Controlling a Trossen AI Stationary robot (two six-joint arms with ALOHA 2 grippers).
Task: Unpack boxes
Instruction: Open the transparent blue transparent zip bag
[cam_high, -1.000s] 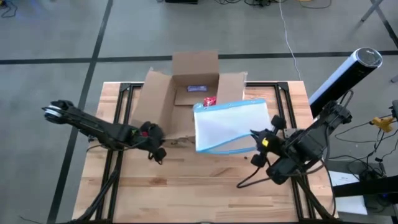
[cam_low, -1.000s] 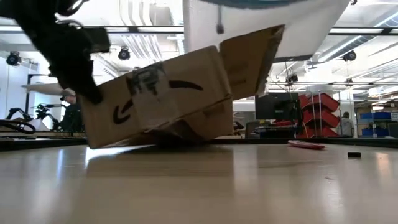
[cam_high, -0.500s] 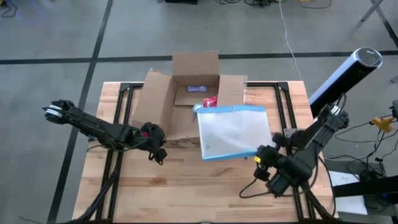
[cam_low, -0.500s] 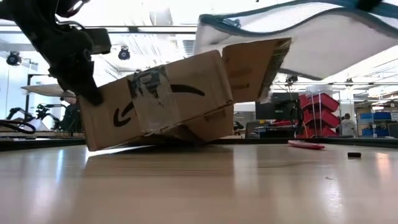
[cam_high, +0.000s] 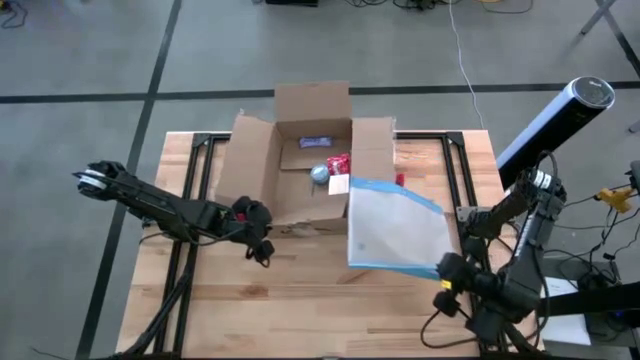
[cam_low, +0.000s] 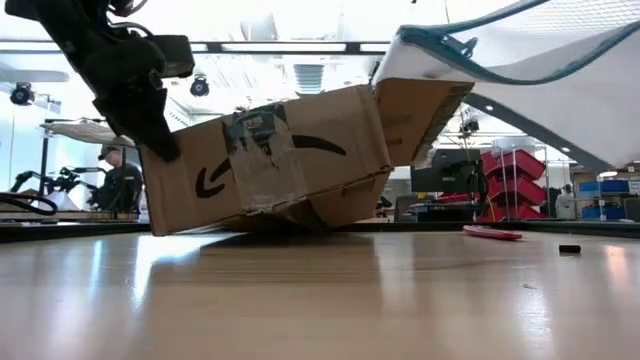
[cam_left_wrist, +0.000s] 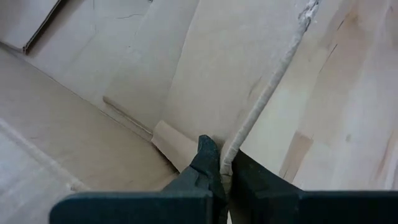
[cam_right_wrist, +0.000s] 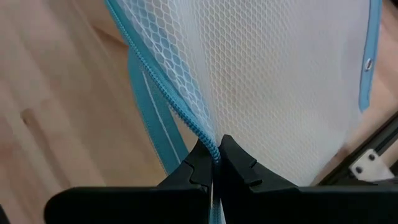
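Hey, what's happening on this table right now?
A robot is unpacking a cardboard box. The left gripper is shut on the box's near flap, tilting the box up off the table. The right gripper is shut on the zipper edge of a blue-edged mesh pouch, holding it in the air beside the box.

One cardboard box (cam_high: 290, 165), one blue-edged mesh pouch (cam_high: 397, 228), and two end effectors: left (cam_high: 262, 248), right (cam_high: 447, 283).

Left claw (cam_high: 262, 249) sits near the table's (cam_high: 300, 290) middle, fingers pinched tight together, arm stretched in from the left edge. Right claw (cam_high: 447, 287) is raised near the right edge, fingers clamped.
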